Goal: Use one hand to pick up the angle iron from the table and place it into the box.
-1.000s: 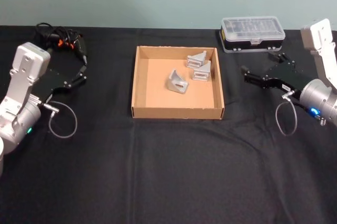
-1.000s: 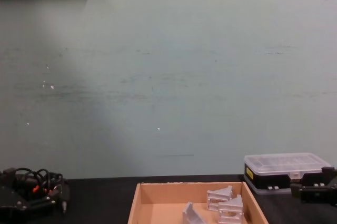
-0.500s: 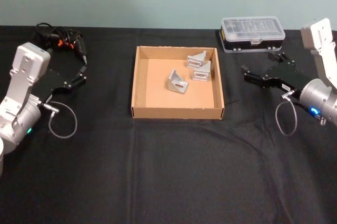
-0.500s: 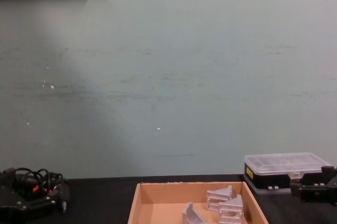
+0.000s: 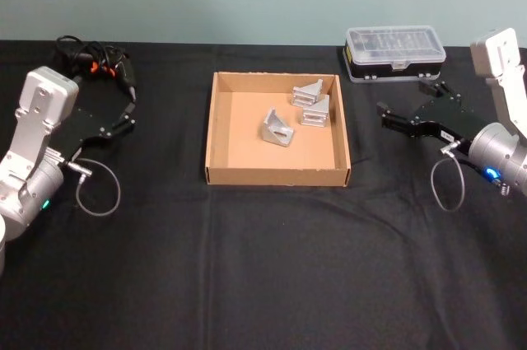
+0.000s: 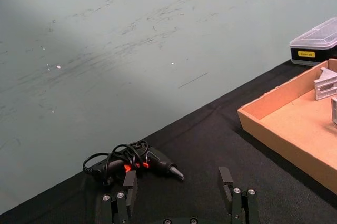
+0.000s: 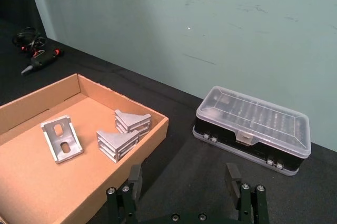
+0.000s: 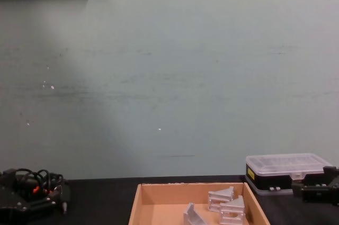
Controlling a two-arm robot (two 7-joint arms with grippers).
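**A:** Where are the brackets, relative to the two grippers?

**B:** All three brackets point(image 5: 278, 127) lie inside the box point(image 5: 219, 132), none on the bare desk point(image 5: 263, 268). One lies alone near the middle; the other two point(image 5: 311, 105) sit close together toward the far right corner.

**A:** Which arm is nearer?

**B:** The right gripper point(image 5: 394, 122). It hovers just beside the box's right wall, fingers point(image 7: 135, 176) apart and empty, pointing toward the box. The left gripper point(image 5: 125, 116) is well apart on the far left, fingers point(image 6: 130, 183) also spread with nothing between them.

**A:** And how do the pieces lie?

**B:** The lone one rests on one flange, its slotted face tilted up toward the front right. The pair stand with triangular ribs upward; I can't judge a clear long axis. I'd say nothing remains to pick.
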